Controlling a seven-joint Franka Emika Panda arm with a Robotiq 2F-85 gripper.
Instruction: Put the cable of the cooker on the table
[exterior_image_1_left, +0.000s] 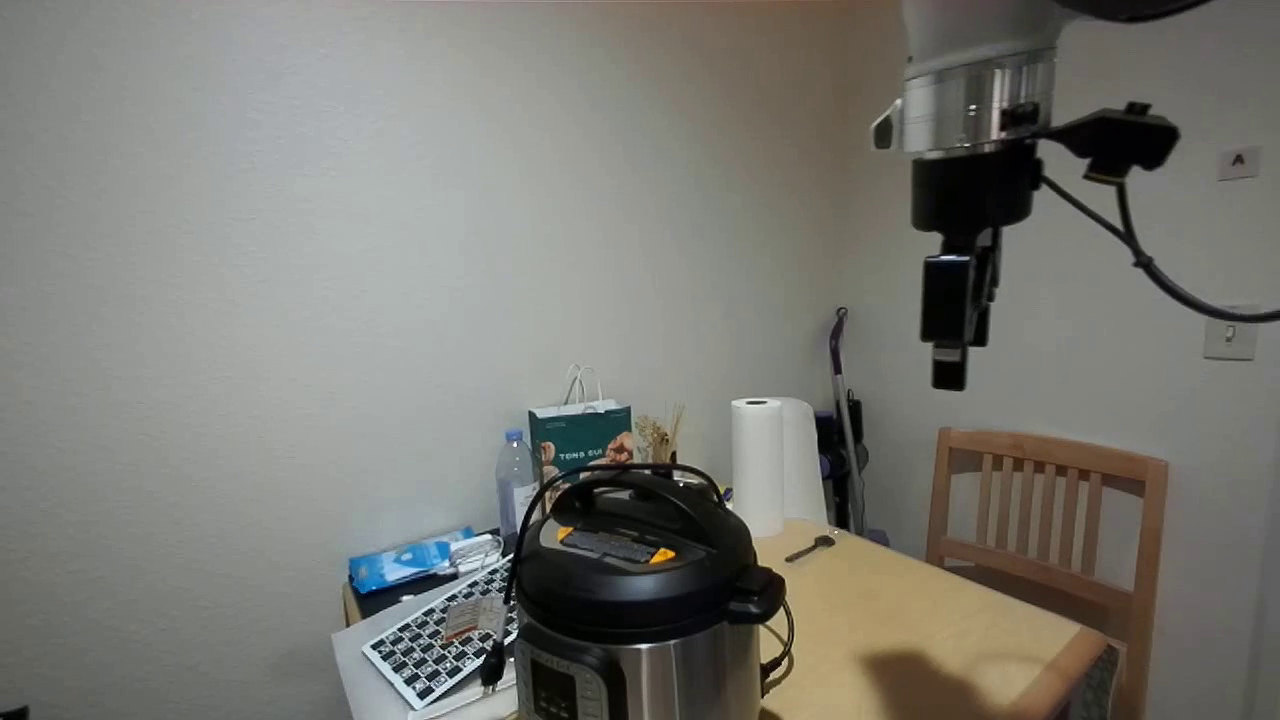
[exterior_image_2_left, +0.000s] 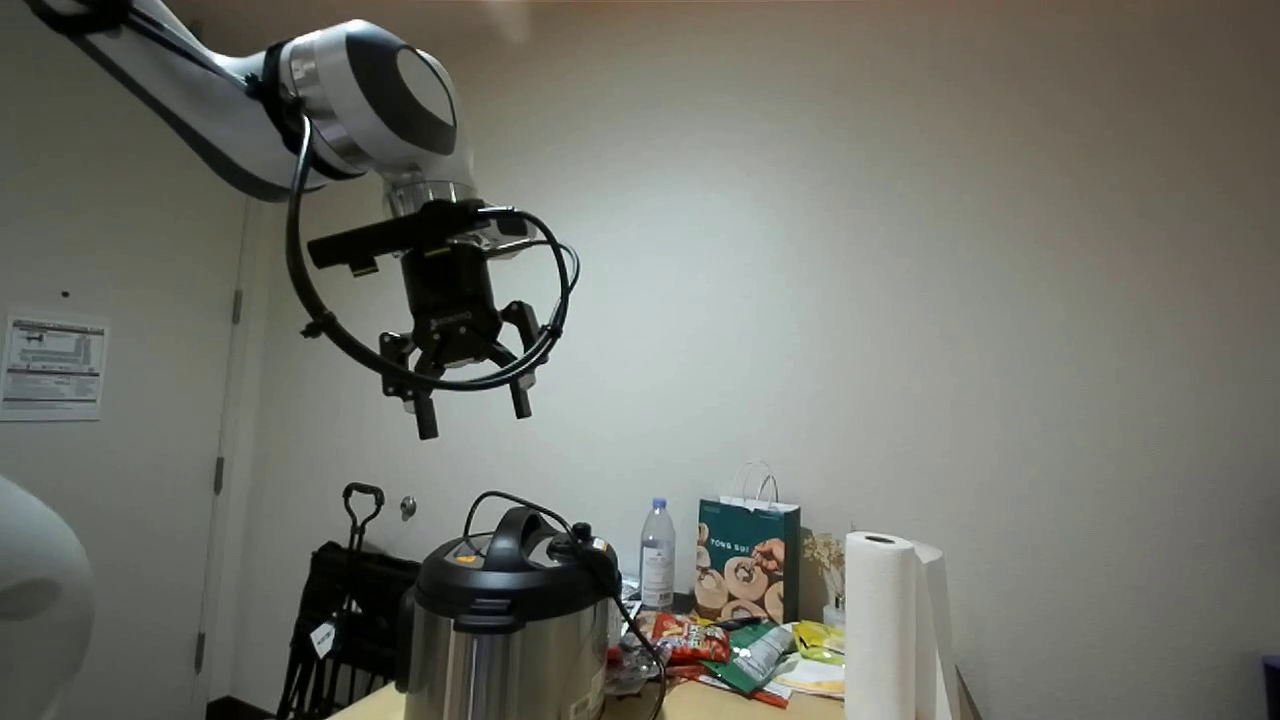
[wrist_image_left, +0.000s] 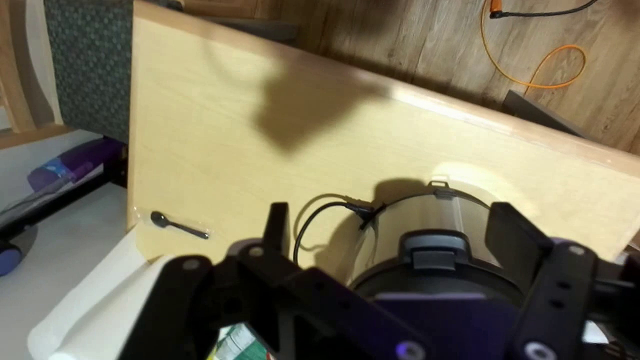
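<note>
Overhead, showing a black Robotiq gripper at the upper left of an exterior view, pointing downward and spreading its two fingers wide apart. Showing, low in both exterior views, a round electric pressure cooker, gleaming with steel below a black lid and standing on a tan wooden table. Carrying a black power cord across that lid in both exterior views; in an exterior view, dropping down the left side and ending in a plug left of bottom center. Overlapping the edge of a keyboard there; whether touching it, impossible to tell. In the wrist view, curving the cord out from a connector at the cooker's side, right of center, and casting its shadow on the table. Framing the cooker between the parted fingers at lower right, and showing a black spoon lying at center left. Gathering a plastic bottle, a green paper bag and snack packets at the lower center of an exterior view, with a white paper towel roll at lower right. Including a slatted wooden chair at the lower right of an exterior view.
</note>
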